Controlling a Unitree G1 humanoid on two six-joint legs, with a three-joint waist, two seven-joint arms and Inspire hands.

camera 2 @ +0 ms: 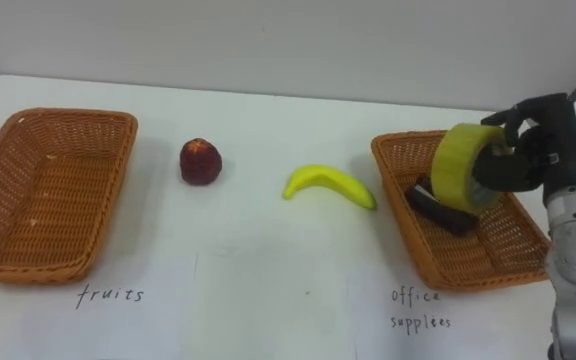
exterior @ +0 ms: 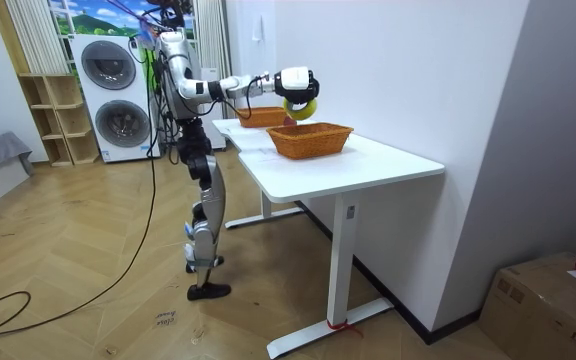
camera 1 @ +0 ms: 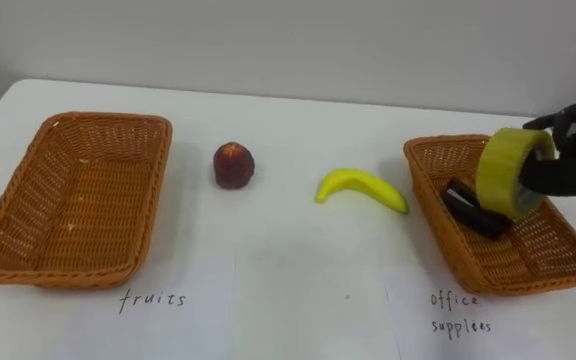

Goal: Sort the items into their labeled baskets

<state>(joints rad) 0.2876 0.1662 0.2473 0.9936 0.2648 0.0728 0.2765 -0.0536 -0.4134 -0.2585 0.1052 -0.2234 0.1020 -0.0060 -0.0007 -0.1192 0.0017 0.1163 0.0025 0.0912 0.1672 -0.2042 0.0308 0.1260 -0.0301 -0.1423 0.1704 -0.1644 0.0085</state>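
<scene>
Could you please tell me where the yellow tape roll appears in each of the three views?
Left eye view: tape roll at the right edge, held in the right hand over the right basket.
Right eye view: right of centre, over that basket.
Room view: upper centre, above the nearer basket.
Shared landmark: the right basket.

Left woven wicker basket (camera 1: 98, 118): orange-brown, with a fine criss-cross weave.
Right woven wicker basket (camera 1: 443, 140): the same orange-brown weave.
Round fruit (camera 1: 234, 165): dark red (a paler, yellowish patch near the top).
Curved banana (camera 1: 361, 187): bright yellow, greenish at the left tip.
Round roll of tape (camera 1: 508, 170): yellow-green, paler on its flat face.
Oblong item in the right basket (camera 1: 473, 212): black.
Right hand (camera 1: 573, 150): black fingers.
Flat table top (camera 1: 288, 270): plain white, with dark handwritten words along the near edge.
</scene>
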